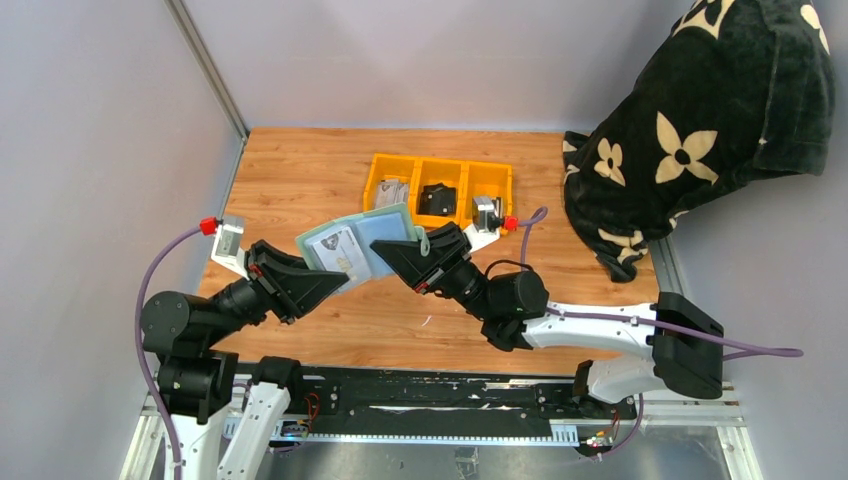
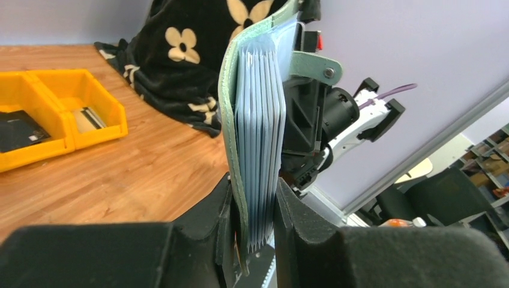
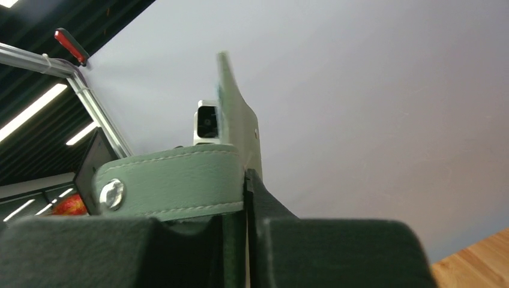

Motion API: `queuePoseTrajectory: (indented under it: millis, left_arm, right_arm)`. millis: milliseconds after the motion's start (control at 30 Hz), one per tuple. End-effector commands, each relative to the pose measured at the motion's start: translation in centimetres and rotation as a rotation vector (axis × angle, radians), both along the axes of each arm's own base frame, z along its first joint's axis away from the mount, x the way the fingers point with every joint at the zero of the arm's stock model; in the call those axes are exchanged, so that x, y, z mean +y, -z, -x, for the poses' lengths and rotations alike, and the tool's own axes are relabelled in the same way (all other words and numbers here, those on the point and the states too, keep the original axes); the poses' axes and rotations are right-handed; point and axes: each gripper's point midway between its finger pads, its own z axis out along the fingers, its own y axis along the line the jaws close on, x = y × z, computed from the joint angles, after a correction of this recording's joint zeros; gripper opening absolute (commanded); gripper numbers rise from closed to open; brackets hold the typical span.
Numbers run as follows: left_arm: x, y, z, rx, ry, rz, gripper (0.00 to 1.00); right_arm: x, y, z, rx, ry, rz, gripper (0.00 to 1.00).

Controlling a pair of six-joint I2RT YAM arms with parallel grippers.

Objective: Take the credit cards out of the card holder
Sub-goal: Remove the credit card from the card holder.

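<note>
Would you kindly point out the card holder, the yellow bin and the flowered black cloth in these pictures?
card holder (image 1: 388, 232): top external view, on its blue-grey inside page.
yellow bin (image 1: 440, 159): top external view, on its far rim.
flowered black cloth (image 1: 740, 100): top external view, on the black fabric.

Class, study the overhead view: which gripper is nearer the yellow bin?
Right. The right gripper grips the card holder at its right edge, just short of the yellow bin. The left gripper grips the left edge, farther back.

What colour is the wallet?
The wallet is sage green, blue-grey inside; best seen in the left wrist view.
</note>
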Motion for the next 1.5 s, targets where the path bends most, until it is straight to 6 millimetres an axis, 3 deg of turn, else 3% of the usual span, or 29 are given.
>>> queuePoseTrajectory:
  millis: [0,33,100,200,267,433,567,633,733,800,933,1100,1467]
  left_arm:
    - [0.8,1.4,-1.2,-0.012,-0.086,-0.080,0.02]
    - [1.0,2.0,-1.3,-0.023,-0.105,-0.131,0.00]
    - [1.3,2.7,-1.3,-0.054,-0.113,-0.216,0.00]
    - [1.4,3.6,-0.9,-0.071,-0.091,-0.292,0.00]
    - [1.4,4.0,-0.5,-0.078,-0.065,-0.331,0.00]
    - [1.0,3.6,0.7,-0.116,-0.004,-0.359,0.00]
    - [0.9,3.1,1.2,-0.142,0.015,-0.369,0.00]
    - [1.0,3.1,1.0,-0.133,0.002,-0.367,0.05]
    - [0.7,3.3,0.9,-0.089,0.021,-0.331,0.44]
    - [0.2,3.1,1.1,-0.065,0.055,-0.279,0.54]
    - [-0.7,0.9,2.3,-0.105,0.124,-0.134,0.56]
    - [-0.9,0.2,3.4,-0.133,0.168,-0.083,0.51]
    - [-0.5,-0.9,2.0,-0.140,0.087,-0.081,0.44]
  right_arm:
    - [-0.5,0.8,0.4,0.039,-0.016,-0.011,0.23]
    - [-0.4,1.1,0.4,0.027,-0.010,0.016,0.34]
    - [-0.1,1.6,0.7,-0.025,-0.006,0.099,0.42]
    - [0.5,2.1,1.1,-0.104,-0.008,0.238,0.41]
    - [1.1,2.4,1.3,-0.133,-0.014,0.318,0.35]
    - [1.8,3.7,1.1,-0.163,0.001,0.477,0.07]
    - [1.2,4.2,1.0,-0.181,0.021,0.545,0.00]
    - [0.9,3.8,1.3,-0.192,0.016,0.522,0.00]
    - [0.5,2.8,1.9,-0.175,-0.013,0.408,0.00]
    - [0.4,2.2,2.1,-0.148,-0.039,0.326,0.00]
    - [0.4,1.2,2.3,-0.107,-0.081,0.210,0.00]
    - [-0.6,0.7,1.9,-0.065,-0.077,0.104,0.00]
    - [-0.3,1.4,2.5,-0.049,-0.107,0.091,0.00]
